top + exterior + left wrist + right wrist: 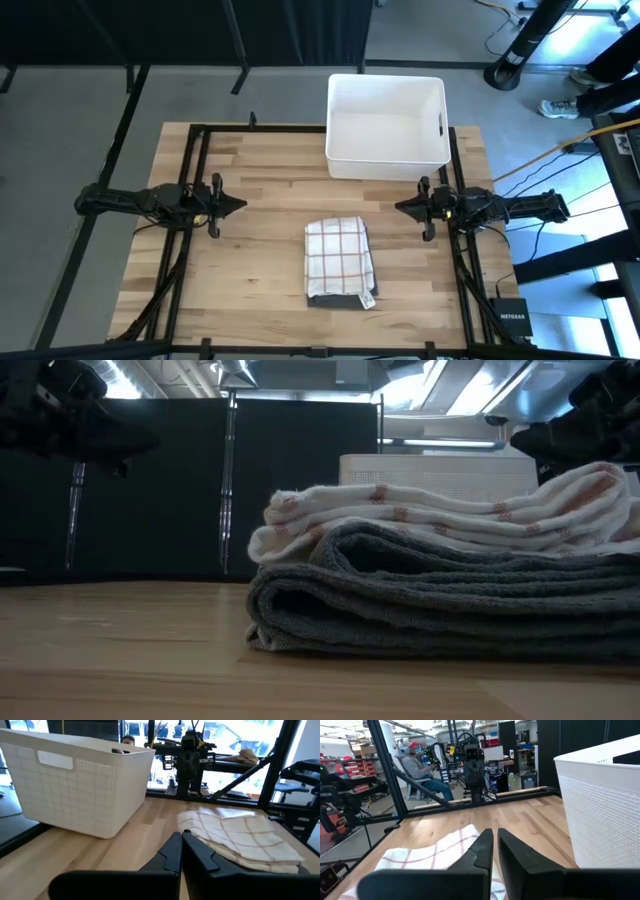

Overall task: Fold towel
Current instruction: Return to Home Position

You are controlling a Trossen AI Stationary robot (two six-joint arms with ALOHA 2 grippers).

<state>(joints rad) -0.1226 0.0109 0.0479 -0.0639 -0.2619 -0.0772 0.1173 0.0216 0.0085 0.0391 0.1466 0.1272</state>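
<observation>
stack: white red-checked cloth towel (339, 250) atop folded gray terry towel (335, 299) | left gripper (241, 204) pinched closed, left side | right gripper (399, 207) pinched closed, right side

My left arm (150, 201) and right arm (500, 207) are slim, matte black, each tipped with two tapered fingers (172, 852).

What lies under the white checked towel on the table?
A folded gray towel lies under the white checked towel; from above, its dark edge shows at one end. Whether anything more lies among or beneath the gray folds cannot be seen.
</observation>
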